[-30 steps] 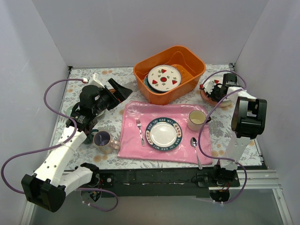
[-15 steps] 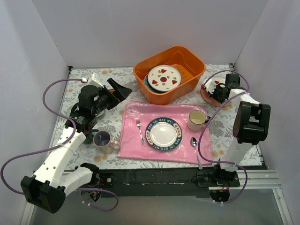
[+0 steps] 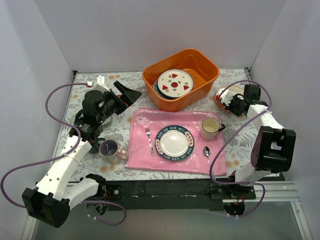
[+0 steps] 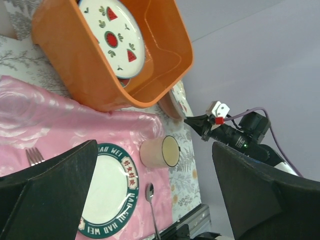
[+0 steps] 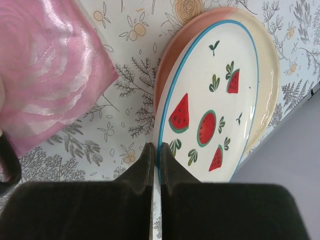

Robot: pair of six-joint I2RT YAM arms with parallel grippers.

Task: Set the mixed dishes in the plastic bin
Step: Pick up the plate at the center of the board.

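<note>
Floral-print surface (image 3: 120, 131): right tool (image 5: 155, 150) pinched on the rim of a watermelon plate (image 5: 210, 120), pinkish plate (image 5: 167, 65) just beneath. Left tool (image 4: 154, 147) wide, orange bin (image 4: 65, 70) just ahead. Lettered plate (image 4: 127, 175) reads "WEI".

The counter (image 3: 119, 129) sits inside a little pale booth. A plain wall (image 3: 160, 30) stands at 12 o'clock, a second wall (image 3: 30, 65) at 9 o'clock and a third wall (image 3: 295, 50) at 3 o'clock. All three are smooth and a soft grey-white. The counter has a white cover with grey leaves and small orange flowers on it. A black bar (image 3: 170, 190) runs along its edge at 6 o'clock, and a silver rail (image 3: 282, 186) lies at about 4 o'clock. Below the bar is a flat grey-green surface (image 3: 180, 225), maybe the floor. The light is soft and even, and the shadows are faint.
</note>
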